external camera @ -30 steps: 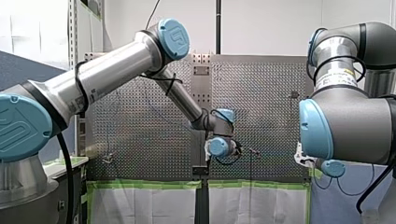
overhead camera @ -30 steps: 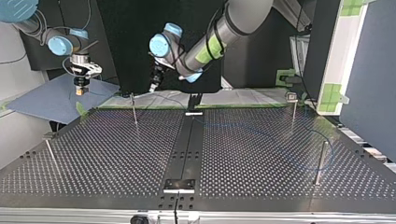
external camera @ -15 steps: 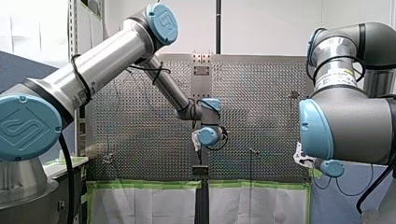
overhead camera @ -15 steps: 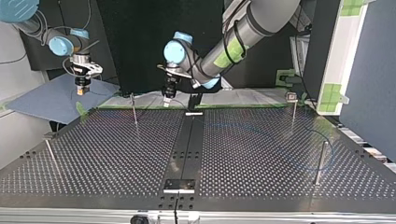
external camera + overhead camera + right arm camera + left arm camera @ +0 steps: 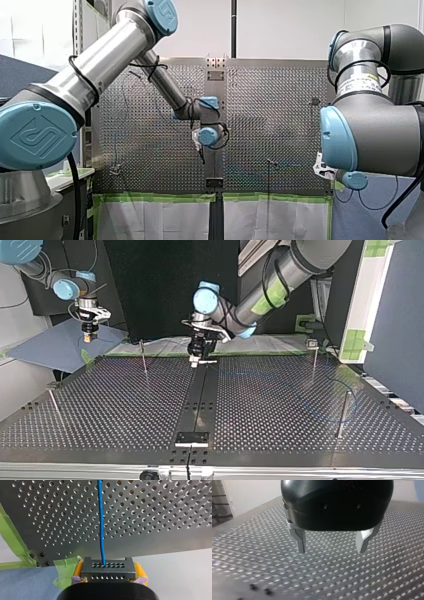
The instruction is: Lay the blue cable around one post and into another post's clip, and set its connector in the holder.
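My right gripper (image 5: 108, 573) has its yellow pads (image 5: 138, 570) clamped on the dark connector (image 5: 108, 566), which sits square between them. The blue cable (image 5: 101, 522) leaves the connector's face and runs straight ahead of the gripper over the perforated table (image 5: 162, 517). A piece of green tape (image 5: 65, 566) lies just beside the connector at the table's edge. In the top view this gripper hangs at the far left, off the table's corner, above a blue sheet (image 5: 55, 347).

My left gripper (image 5: 332, 543) is spread wide, its metal fingers (image 5: 300, 540) with nothing between them, hovering above bare perforated plate. In the top view it hangs over the far end of the black centre strip (image 5: 200, 395).

On the right half of the table in the top view, the cable shows as a faint blue loop passing by the near right post (image 5: 343, 412). I cannot tell whether it touches that post. A second post (image 5: 314, 360) stands farther back on the right with a small clip on top, and a thin post (image 5: 144, 357) stands at the far left.
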Robot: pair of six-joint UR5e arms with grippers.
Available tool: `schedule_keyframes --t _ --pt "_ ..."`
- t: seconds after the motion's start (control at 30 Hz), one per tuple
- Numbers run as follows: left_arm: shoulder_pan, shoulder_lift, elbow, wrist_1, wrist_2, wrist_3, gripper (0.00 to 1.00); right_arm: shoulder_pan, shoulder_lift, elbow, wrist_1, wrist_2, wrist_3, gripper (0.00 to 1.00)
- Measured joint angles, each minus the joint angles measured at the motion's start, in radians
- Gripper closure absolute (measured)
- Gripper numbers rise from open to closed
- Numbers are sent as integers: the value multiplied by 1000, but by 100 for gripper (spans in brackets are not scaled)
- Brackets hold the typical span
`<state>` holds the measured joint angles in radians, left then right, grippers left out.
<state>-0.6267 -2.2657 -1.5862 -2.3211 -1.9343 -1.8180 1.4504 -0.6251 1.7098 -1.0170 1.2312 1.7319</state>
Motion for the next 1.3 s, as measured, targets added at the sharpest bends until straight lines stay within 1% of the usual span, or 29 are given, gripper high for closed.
schedule_keyframes --t 0.17,0.4,0.53,0.7,0.87,1.0,1.1,1.3 --pt "-3 46 -45 42 -18 42 0 3 0 0 -2 -1 0 100" --pt "-5 107 -107 76 -11 97 0 6 0 0 -1 -1 -3 100" --pt "-2 145 -145 82 -12 107 0 8 0 0 1 -1 -4 100" --pt "1 201 -200 77 -30 114 0 10 0 0 3 -1 -4 100" --pt "1 244 -244 73 -44 135 0 10 0 0 3 1 -3 100" --pt "-5 277 -278 87 -45 141 0 9 0 0 3 5 -5 100" --pt "-8 302 -302 109 -47 135 0 6 0 0 3 16 -6 100" --pt "-6 351 -351 134 -46 121 0 -2 0 0 5 63 -10 100"
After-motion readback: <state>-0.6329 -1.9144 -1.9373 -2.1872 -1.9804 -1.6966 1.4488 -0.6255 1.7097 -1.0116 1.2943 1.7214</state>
